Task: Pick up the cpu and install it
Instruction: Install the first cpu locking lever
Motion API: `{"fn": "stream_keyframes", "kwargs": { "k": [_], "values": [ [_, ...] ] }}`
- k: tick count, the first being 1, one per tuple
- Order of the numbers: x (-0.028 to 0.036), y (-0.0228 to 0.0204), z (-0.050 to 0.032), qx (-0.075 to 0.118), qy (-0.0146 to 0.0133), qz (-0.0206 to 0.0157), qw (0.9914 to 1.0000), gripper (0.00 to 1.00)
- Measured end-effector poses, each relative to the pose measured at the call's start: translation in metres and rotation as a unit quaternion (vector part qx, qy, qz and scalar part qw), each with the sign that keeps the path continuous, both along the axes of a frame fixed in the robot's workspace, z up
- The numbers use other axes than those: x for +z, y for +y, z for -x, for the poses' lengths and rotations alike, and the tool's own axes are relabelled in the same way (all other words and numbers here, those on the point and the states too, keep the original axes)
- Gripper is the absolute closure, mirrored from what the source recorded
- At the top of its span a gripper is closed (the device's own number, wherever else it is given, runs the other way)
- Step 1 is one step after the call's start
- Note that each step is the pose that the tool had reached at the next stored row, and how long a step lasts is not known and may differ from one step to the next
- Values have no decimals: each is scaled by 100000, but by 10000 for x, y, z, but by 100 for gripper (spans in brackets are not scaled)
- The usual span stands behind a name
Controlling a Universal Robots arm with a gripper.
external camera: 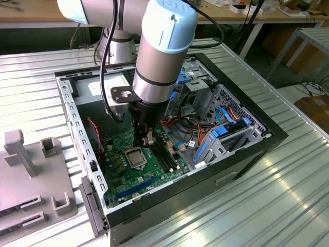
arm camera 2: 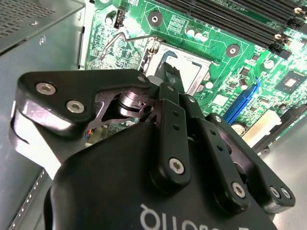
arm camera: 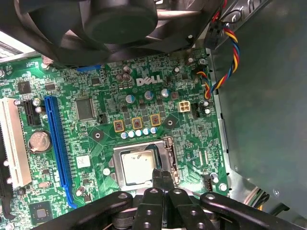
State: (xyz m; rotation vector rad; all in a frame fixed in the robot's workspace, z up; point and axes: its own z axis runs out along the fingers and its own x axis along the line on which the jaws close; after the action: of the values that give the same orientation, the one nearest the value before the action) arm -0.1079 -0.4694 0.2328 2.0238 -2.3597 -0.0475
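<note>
Down inside the computer case (external camera: 231,149) the arm is poised low over the motherboard (arm camera: 96,139). The cpu (arm camera: 138,166) lies flat in its socket frame (arm camera: 169,152), in the board's middle stretch, its silver top bare. That looks like a chip already seated rather than carried. The gripper (arm camera: 162,176) hangs right at the socket's edge, fingertips pressed together with nothing between them. Closed like that they make one slim point, a shape suited to working in the tight space beside the frame. In the second wrist view the wire lever (arm camera 2: 120,39) stands tilted up, so the socket looks unlatched.
</note>
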Motion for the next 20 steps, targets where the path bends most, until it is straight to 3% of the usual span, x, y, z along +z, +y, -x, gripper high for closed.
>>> {"fn": "stream_keyframes", "kwargs": {
  "k": [8, 10, 13, 20],
  "values": [
    [-1, 0, -7, 7, 0, -2, 100000, 89],
    [-4, 2, -41, 10, -5, -4, 100000, 89],
    [-10, 14, -182, 4, 0, -21, 100000, 89],
    [-11, 117, -270, 52, -1, -26, 100000, 89]
  ]
}}
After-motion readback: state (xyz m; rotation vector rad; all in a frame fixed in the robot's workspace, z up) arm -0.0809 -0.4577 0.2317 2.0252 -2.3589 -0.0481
